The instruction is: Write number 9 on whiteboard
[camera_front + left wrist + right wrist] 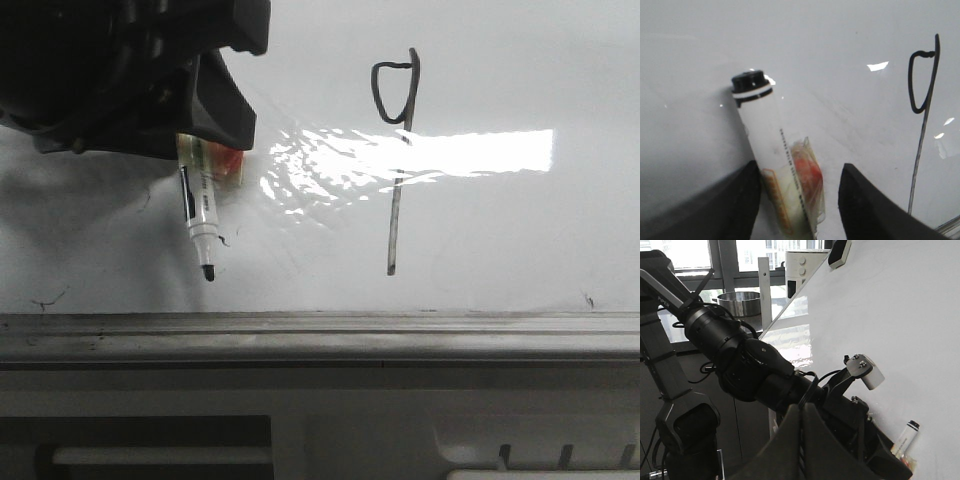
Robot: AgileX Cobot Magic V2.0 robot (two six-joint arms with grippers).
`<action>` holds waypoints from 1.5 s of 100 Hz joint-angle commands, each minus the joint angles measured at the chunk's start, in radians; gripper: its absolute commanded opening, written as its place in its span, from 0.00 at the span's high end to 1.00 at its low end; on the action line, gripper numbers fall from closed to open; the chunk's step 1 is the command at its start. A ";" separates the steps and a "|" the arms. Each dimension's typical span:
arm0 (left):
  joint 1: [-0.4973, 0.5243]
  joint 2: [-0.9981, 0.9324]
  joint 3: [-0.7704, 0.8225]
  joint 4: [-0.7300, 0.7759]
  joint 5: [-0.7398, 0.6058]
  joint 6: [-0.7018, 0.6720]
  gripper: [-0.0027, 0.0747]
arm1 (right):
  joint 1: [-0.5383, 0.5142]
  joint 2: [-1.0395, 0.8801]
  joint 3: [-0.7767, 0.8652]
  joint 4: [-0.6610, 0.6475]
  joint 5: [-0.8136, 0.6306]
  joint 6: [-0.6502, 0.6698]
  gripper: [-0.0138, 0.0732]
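While left jaws (205, 140) stand open around marker (200, 215), right jaws (801, 440) pressed together, number 9 (398, 150) on glare-streaked whiteboard (500, 230).

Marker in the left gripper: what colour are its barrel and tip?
White barrel, black tip. The marker shows best in the front view, between the jaws of the left gripper.
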 commanded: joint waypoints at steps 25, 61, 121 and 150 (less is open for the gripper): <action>-0.020 -0.215 0.005 -0.008 -0.095 0.046 0.37 | -0.008 -0.013 -0.010 -0.095 -0.064 -0.008 0.91; -0.142 -0.696 0.199 -0.010 -0.064 0.178 0.87 | -0.361 -0.183 0.241 -0.209 -0.071 -0.008 0.89; -0.144 -0.850 0.296 -0.012 -0.038 0.181 0.99 | -0.426 -0.194 0.274 -0.205 -0.013 -0.008 0.89; -0.140 -0.853 0.314 0.000 -0.063 0.181 0.99 | -0.426 -0.194 0.274 -0.205 -0.013 -0.008 0.89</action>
